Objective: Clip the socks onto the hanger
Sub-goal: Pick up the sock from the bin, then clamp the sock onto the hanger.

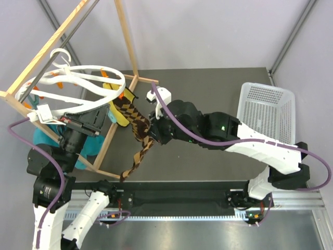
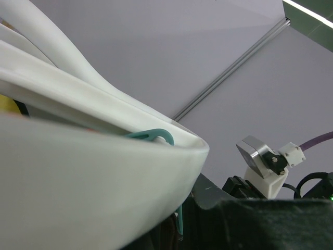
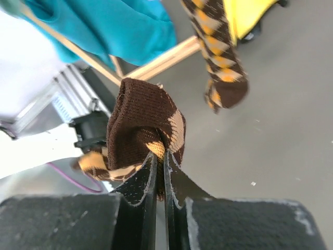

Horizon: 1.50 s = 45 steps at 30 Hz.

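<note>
Brown argyle sock (image 3: 143,127) between the right jaws

Bright, even light, soft faint shadows, hanger (image 2: 78,156) blurred close to left wrist lens, top view sharp.

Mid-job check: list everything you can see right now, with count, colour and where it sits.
socks: 2, brown-and-tan argyle; one hangs beside the yellow cloth under the hanger, one is pinched at its dark cuff by the right gripper
hanger: 1, white ring with orange clips; hung inside the wooden rack, far left
wooden rack: 1, pale wood; far left of the table
yellow cloth: 1, yellow; hanging next to the first sock
teal cloth: 1 seen, teal; low on the rack's left side
mesh basket: 1, white; right side of the table
table: 1, dark grey
left gripper: shut, apparently on the hanger's near rim
right gripper: shut on a sock
</note>
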{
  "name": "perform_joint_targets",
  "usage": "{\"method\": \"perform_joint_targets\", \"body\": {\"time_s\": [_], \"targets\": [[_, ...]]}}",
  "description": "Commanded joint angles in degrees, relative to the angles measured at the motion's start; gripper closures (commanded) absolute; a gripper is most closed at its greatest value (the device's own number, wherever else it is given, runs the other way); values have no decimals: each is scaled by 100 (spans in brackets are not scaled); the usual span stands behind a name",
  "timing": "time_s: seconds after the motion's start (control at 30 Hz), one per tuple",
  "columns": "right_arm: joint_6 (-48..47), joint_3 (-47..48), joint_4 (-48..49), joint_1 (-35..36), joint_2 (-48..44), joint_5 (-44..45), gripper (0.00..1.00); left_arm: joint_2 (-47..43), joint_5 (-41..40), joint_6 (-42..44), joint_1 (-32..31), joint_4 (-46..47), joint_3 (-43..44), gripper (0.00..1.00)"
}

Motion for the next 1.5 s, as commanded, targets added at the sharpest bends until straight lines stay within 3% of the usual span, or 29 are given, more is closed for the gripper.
{"method": "perform_joint_targets", "body": {"time_s": [0.0, 0.3, 1.47], "targets": [[215, 602, -290, 150, 284, 3, 100, 41, -61, 8, -12, -237, -16, 100], [383, 1929, -606, 168, 1119, -119, 100, 58, -17, -10, -12, -246, -139, 100], [488, 1851, 369, 168, 1084, -806, 100, 50, -70, -1, -12, -289, -200, 100]]}}
